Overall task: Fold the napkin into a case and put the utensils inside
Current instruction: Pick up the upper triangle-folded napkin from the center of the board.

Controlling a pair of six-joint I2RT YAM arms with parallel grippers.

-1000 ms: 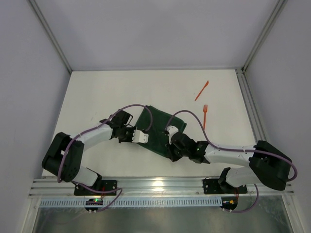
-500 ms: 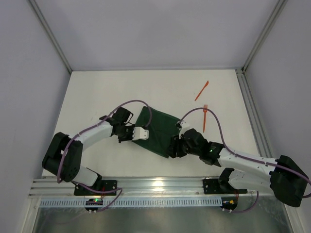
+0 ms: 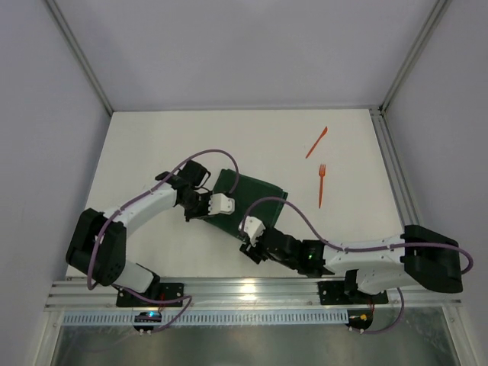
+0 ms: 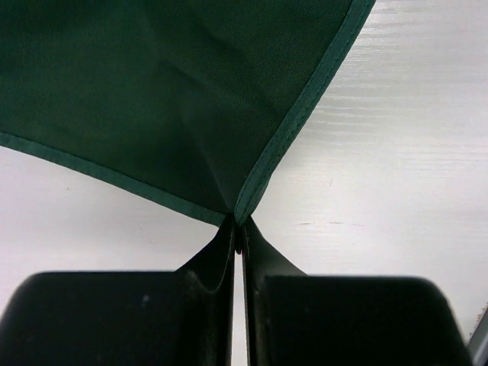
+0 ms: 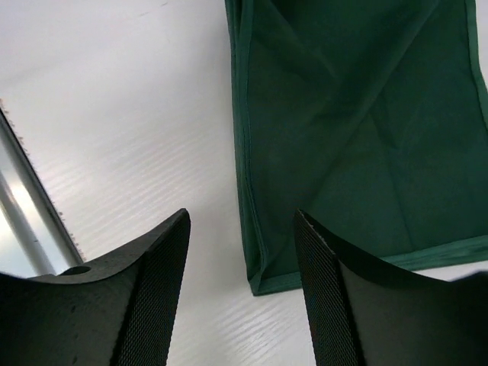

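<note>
The dark green napkin (image 3: 255,194) lies folded in the middle of the table, its near part hidden under my right arm in the top view. My left gripper (image 3: 229,205) is shut on the napkin's left corner (image 4: 238,217), and the cloth (image 4: 191,99) spreads away from the pinch. My right gripper (image 3: 248,233) stands open just off the napkin's near folded corner (image 5: 267,284). That corner lies between the open fingers (image 5: 164,259), touching neither. The utensils lie apart at the back right: an orange knife-like piece (image 3: 316,142) and an orange fork (image 3: 321,185).
The white table (image 3: 152,145) is walled by grey panels on three sides. A metal rail (image 3: 252,290) runs along the near edge behind the arm bases and shows at the left of the right wrist view (image 5: 30,206).
My right gripper has opened, let go of the napkin and swung left to its near corner. The left gripper stays shut on its corner and has shifted slightly toward the back.
</note>
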